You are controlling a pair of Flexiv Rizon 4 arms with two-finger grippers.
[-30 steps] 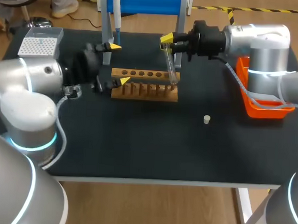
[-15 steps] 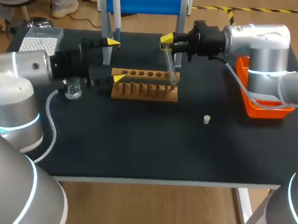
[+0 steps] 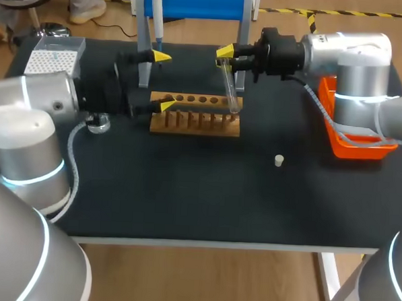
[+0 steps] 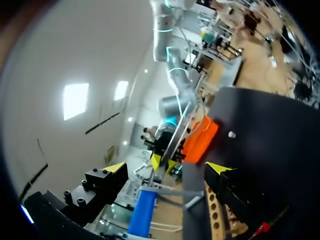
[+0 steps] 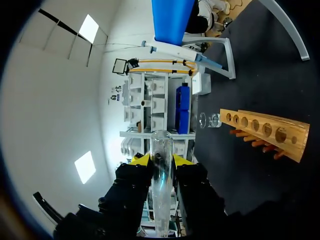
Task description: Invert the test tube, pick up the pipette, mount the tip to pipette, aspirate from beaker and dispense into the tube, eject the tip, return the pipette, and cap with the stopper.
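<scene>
The table (image 3: 185, 203) is showing a plain black top. The rack (image 3: 196, 123) is showing light brown wood. The test tube (image 3: 230, 91) and beaker (image 3: 96, 123) are looking clear as glass. The stopper (image 3: 279, 160) is showing off-white and the tray (image 3: 353, 148) bright orange. The tip box (image 3: 54, 56) is showing white with a fine dotted grid. The stand (image 3: 202, 3) is showing a blue bar on a pale frame, and the pipette (image 3: 155, 27) is showing blue and white. The left gripper (image 3: 164, 81) and right gripper (image 3: 226, 57) are showing black with yellow tips. The left arm (image 3: 34, 108) and right arm (image 3: 354, 57) are showing silver-grey, with cyan rings glowing.

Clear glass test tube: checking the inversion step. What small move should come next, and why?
Probably move the open left gripper to the pipette and keep the clear glass test tube still: the right gripper, shut on it, holds it slanted over the rack's right end.
</scene>
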